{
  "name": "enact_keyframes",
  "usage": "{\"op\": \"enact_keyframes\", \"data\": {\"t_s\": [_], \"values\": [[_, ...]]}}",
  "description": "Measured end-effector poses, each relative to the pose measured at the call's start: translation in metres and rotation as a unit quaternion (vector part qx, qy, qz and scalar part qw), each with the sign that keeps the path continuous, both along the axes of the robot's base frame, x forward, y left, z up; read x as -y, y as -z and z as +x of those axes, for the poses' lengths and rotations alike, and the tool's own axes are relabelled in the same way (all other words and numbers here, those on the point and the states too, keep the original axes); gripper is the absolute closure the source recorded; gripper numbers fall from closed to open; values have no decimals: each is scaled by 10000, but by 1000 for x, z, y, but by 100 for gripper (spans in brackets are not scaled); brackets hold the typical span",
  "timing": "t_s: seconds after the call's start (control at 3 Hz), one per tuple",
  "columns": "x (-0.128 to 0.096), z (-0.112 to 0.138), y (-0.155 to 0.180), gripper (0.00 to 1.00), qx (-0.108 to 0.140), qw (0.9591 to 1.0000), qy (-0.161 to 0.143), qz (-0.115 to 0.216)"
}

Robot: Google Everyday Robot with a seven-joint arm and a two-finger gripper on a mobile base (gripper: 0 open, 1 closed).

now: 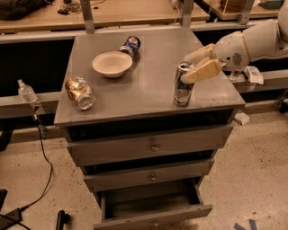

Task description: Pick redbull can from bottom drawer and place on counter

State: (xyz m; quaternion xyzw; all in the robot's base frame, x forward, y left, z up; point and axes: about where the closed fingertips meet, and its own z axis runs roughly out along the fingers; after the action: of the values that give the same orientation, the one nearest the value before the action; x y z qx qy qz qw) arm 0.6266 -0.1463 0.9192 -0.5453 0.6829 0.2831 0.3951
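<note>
One grey cabinet fills the middle of the view, and its flat top is the counter point(148, 87). Below it are three drawers. The top drawer point(153, 146) and the middle drawer point(150, 176) are pushed in. The bottom drawer point(135, 219) is pulled well out toward the camera. Behind the cabinet run two tan tabletops point(117, 13), side by side.

My one white arm point(254, 42) reaches in from the right, above the counter's right edge. My gripper point(191, 67) is at the upper part of the redbull can point(183, 87), reaching to its silver top from the right. Whether I am clamped on the can or have let go, I cannot tell.

One pale bowl point(112, 64) sits upright toward the back of the counter, left of centre.

I count three cans, all on the counter. The redbull can stands upright near the front right corner. A gold-brown can point(80, 92) lies on its side at the front left. A blue can point(130, 45) lies on its side just behind the bowl.

One small clear bottle point(27, 91) stands off the cabinet's left side.

Two small round knobs point(154, 147) show, one on each of the upper two drawers.
</note>
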Motion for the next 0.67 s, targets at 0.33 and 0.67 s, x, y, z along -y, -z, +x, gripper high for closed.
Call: {"op": "enact_keyframes", "data": {"t_s": [0.33,0.67], "values": [[-2,0,1,0,-6,10000,-14,4],[1,3,0,0,-59,9999,-51,114]]}}
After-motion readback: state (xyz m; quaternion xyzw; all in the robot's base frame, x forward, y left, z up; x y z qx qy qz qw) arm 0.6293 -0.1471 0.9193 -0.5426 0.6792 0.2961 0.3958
